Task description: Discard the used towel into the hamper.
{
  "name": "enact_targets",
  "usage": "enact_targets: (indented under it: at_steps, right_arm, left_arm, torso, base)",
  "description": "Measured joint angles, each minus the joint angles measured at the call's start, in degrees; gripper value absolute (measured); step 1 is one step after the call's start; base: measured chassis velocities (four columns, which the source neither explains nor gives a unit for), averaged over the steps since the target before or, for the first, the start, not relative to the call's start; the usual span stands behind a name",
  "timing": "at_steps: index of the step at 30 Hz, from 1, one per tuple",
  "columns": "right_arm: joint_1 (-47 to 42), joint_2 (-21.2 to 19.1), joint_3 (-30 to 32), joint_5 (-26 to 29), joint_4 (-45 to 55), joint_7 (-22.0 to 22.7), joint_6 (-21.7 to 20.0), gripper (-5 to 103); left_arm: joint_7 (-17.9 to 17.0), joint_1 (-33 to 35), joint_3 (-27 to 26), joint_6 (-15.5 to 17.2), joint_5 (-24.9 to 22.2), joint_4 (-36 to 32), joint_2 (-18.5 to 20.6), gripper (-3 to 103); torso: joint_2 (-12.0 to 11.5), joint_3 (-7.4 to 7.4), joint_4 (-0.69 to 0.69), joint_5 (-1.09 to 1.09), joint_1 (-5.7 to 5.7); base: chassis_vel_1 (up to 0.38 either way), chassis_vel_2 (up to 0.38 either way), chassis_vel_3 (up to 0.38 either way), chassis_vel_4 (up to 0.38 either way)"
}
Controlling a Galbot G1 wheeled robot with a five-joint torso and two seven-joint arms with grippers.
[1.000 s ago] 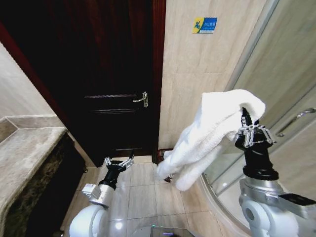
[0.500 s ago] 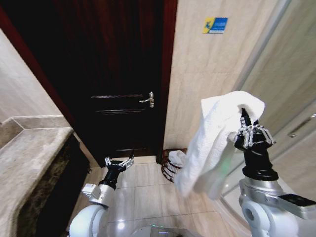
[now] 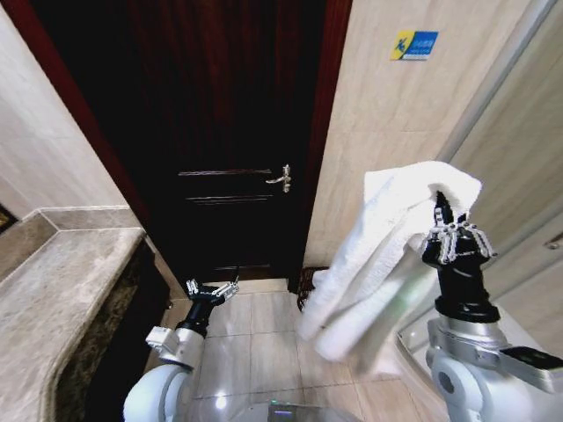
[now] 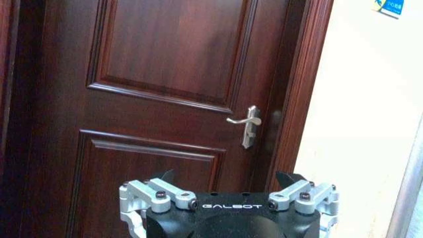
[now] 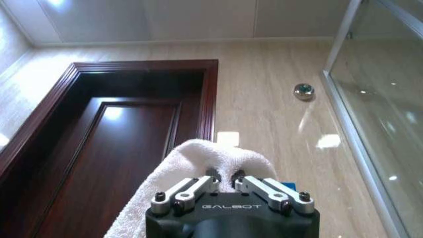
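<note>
A white towel (image 3: 378, 246) hangs in folds from my right gripper (image 3: 437, 207), which is raised at chest height and shut on its top edge. The right wrist view shows the same pinch: the towel (image 5: 198, 158) bunched between the shut fingers of the right gripper (image 5: 223, 176). Low on the floor by the wall, a dark sliver of the hamper (image 3: 304, 283) peeks out at the towel's left edge; the rest is hidden behind the cloth. My left gripper (image 3: 211, 288) is held low over the floor tiles, open and holding nothing, and it faces the door in the left wrist view (image 4: 228, 186).
A dark wooden door (image 3: 229, 132) with a metal handle (image 3: 281, 178) stands shut straight ahead. A stone counter (image 3: 62, 290) runs along the left. The glass shower enclosure (image 3: 528, 176) closes off the right. Pale floor tiles (image 3: 264, 343) lie between.
The whole picture has shifted right, so the camera has turned left. The towel's hanging end has swung and now covers most of the hamper. Both grippers keep their poses.
</note>
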Motion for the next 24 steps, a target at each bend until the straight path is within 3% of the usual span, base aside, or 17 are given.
enact_targets:
  at_steps: [24]
  right_arm:
    - [2.0, -0.4, 1.8, 0.0, -1.1, 2.7, 1.2, 7]
  left_arm:
    - [0.0, 0.0, 0.0, 0.0, 0.0, 0.0, 0.0, 100]
  torso:
    - [0.0, 0.0, 0.01, -0.02, -0.01]
  base:
    - [0.012, 0.01, 0.007, 0.009]
